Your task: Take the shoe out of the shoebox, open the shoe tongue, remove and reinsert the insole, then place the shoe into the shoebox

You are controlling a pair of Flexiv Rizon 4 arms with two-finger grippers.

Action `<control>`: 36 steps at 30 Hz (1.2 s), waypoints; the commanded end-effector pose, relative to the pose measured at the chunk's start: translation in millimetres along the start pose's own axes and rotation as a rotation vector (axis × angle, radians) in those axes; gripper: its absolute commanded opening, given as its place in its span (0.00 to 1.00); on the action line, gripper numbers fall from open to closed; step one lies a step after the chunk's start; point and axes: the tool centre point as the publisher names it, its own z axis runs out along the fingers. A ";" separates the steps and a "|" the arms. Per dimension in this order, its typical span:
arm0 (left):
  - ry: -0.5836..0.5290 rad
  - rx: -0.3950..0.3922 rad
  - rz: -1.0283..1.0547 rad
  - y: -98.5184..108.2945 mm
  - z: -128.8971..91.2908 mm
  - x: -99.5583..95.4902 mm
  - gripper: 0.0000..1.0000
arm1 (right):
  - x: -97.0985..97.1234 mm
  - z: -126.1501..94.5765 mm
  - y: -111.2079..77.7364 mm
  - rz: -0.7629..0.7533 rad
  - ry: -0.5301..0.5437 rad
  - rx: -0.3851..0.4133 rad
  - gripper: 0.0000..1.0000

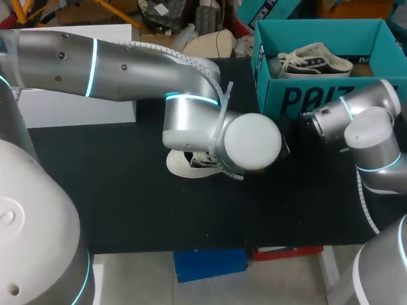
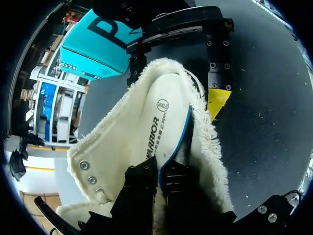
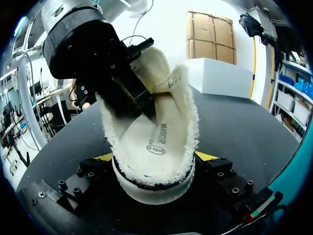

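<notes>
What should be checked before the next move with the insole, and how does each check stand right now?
1. Shoe steadied: ok. The right gripper has a yellow tip against each side of it, on the table.
2. Grip on the insole: ok. Its blue edge runs between the closed fingers of the left gripper.
3. Shoe mouth open wide enough: ok. The fleece sides are spread and the insole shows along its length.
4. Insole free of the shoe: not ok. One edge is lifted, but most of it lies inside.
5. Box open and ready: ok. A second shoe lies in it.
</notes>
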 end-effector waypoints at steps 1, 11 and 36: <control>0.176 0.029 0.000 8.4 39.2 -18.3 0.00 | 1.2 -1.7 0.1 0.001 0.003 0.001 0.00; 0.236 0.071 0.019 3.0 8.3 -28.0 0.00 | 1.2 -1.7 0.1 0.001 0.003 0.001 0.00; 0.410 0.212 0.005 -9.1 -42.9 -30.7 0.00 | 1.2 -1.7 0.1 0.001 0.003 0.001 0.00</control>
